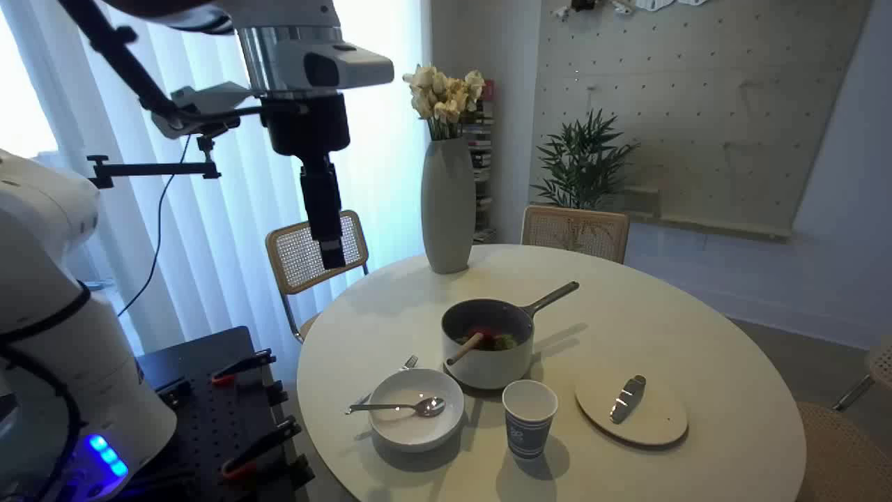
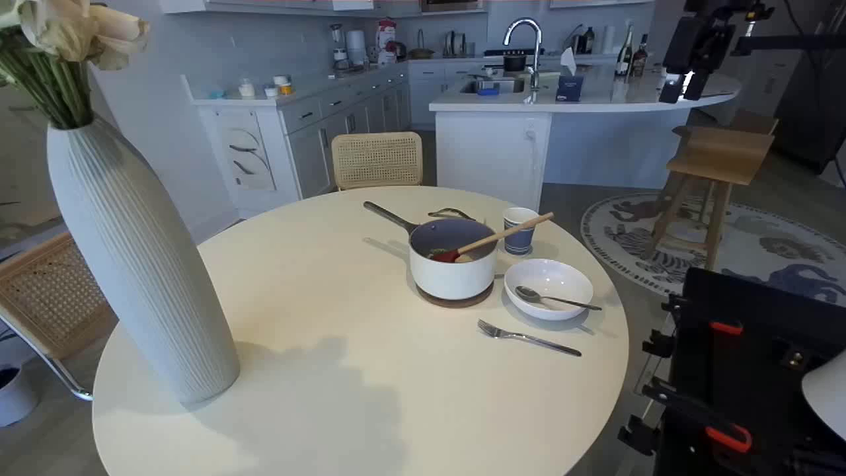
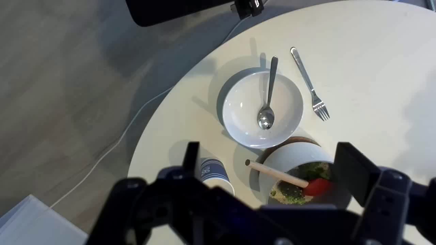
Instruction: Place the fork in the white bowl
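Our gripper (image 3: 269, 160) hangs with jaws apart; we should pinch the fork (image 3: 308, 82), at two o'clock from the bowl (image 3: 243, 109) in the wrist view, squarely across its middle.

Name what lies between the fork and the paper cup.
In the wrist view, the white bowl, holding a spoon, lies between the fork and the paper cup.

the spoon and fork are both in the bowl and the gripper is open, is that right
Not quite: the fork lies on the table beside the bowl, not in it, as the wrist view shows. The spoon is in the bowl, and the gripper is open.
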Tool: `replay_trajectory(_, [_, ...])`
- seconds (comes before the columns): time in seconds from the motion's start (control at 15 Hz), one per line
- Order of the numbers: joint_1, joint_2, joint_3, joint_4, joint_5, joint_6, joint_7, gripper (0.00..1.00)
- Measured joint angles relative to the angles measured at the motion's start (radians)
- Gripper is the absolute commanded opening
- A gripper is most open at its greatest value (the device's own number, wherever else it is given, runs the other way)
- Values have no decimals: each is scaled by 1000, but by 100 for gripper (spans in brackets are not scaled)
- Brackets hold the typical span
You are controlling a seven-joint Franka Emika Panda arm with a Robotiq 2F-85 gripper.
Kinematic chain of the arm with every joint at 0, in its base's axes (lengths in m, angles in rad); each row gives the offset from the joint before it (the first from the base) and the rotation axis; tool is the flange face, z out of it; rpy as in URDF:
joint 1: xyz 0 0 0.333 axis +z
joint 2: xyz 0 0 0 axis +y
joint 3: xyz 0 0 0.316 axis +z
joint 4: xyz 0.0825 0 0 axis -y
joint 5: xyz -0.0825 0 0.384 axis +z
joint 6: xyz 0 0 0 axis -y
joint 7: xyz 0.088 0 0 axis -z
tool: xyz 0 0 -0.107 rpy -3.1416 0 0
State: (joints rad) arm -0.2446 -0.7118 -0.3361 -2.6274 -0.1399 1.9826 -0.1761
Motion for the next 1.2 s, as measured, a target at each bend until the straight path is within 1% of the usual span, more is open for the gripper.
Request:
replay_trajectory(0.53, [0,0,0,0,2,0,0,100])
replay_trajectory(0.73, [10,0,30,-5,12,0,2,100])
replay_trajectory(0.93, [63,2,82,-28,67,15,4,100])
replay_trajectory(1.2, [156,48,139,-85,127,139,7,100])
